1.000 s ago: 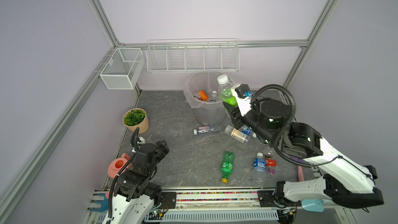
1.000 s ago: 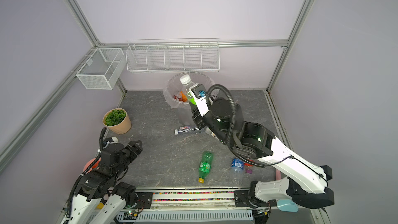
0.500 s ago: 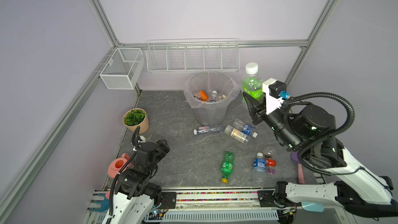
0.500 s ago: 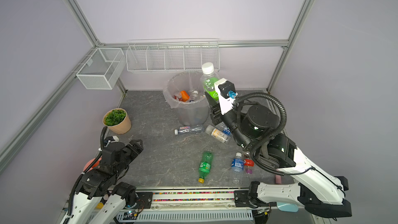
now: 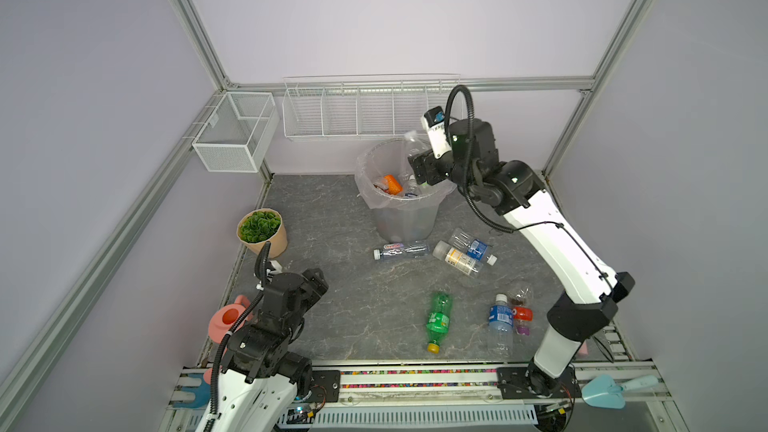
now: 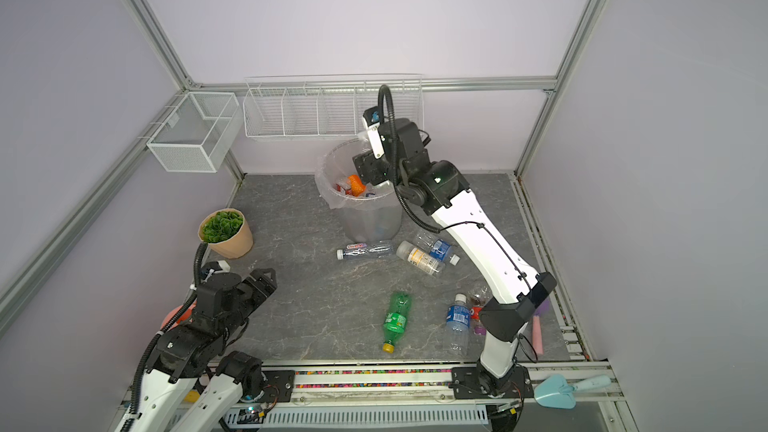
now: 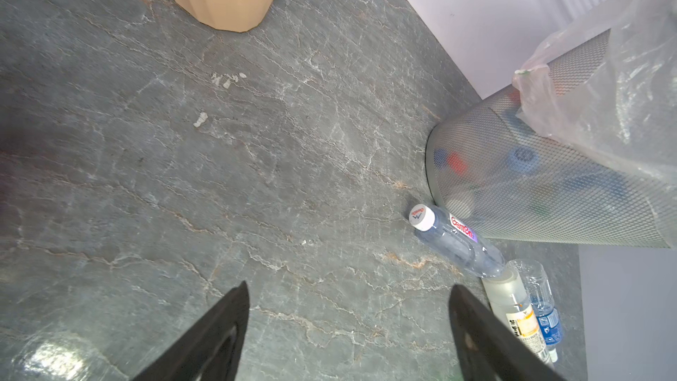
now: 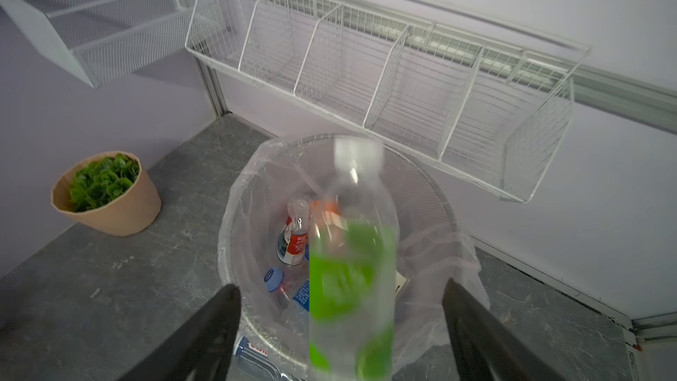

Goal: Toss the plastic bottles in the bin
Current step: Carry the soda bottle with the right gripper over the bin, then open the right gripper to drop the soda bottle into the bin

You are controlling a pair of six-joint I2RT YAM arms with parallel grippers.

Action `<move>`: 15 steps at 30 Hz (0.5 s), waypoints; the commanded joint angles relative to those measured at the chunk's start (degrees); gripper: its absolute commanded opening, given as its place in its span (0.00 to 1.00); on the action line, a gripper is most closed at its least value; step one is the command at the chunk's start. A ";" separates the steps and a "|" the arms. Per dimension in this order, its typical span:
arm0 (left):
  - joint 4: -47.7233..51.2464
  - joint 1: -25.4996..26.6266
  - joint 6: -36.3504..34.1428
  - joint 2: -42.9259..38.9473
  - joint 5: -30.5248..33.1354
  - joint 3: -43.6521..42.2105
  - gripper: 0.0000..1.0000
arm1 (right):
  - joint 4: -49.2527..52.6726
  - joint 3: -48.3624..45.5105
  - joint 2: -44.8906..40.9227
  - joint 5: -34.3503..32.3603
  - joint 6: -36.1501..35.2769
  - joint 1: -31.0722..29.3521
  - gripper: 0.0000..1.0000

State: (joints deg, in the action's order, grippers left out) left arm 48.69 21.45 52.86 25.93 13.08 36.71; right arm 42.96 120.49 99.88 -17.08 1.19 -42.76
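My right gripper (image 8: pixel 340 284) hangs over the bin's (image 5: pixel 403 222) mouth, open. A clear bottle with a green label (image 8: pixel 351 269), blurred, is loose between the spread fingers, touching neither, above the bagged opening; in a top view it shows at the far rim (image 5: pixel 413 143). Several bottles lie inside, one orange (image 5: pixel 391 184). On the floor lie a clear bottle (image 5: pixel 401 250) by the bin's foot, a pair (image 5: pixel 457 258), a green one (image 5: pixel 438 320) and a blue-labelled one (image 5: pixel 500 320). My left gripper (image 7: pixel 348 285) is open and empty, low at the front left (image 5: pixel 318 280).
A tan pot with a green plant (image 5: pixel 262 230) stands at the left. The pink watering can (image 5: pixel 226 320) sits behind my left arm. White wire baskets (image 5: pixel 365 108) (image 5: pixel 235 130) hang on the back and left walls. A blue scoop (image 5: pixel 611 390) lies outside the front rail.
The right arm swung back to the right with the green-labelled bottle, then forward over the bin; its jaws opened and let the bottle go. The left arm has not moved.
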 commanded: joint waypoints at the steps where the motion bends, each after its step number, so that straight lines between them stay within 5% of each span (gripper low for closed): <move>1: 0.97 0.34 -0.38 -0.97 0.71 1.29 0.85 | -3.79 -7.24 -10.25 1.14 2.85 -0.57 0.88; 15: 0.39 0.34 -0.38 -0.27 0.36 1.61 0.85 | -6.43 -17.55 -20.76 -2.06 2.41 -0.48 0.88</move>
State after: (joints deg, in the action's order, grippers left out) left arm 48.66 21.50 52.84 25.52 13.04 36.75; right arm 37.34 105.30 78.65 -18.41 3.05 -43.24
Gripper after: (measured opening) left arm 0.846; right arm 0.882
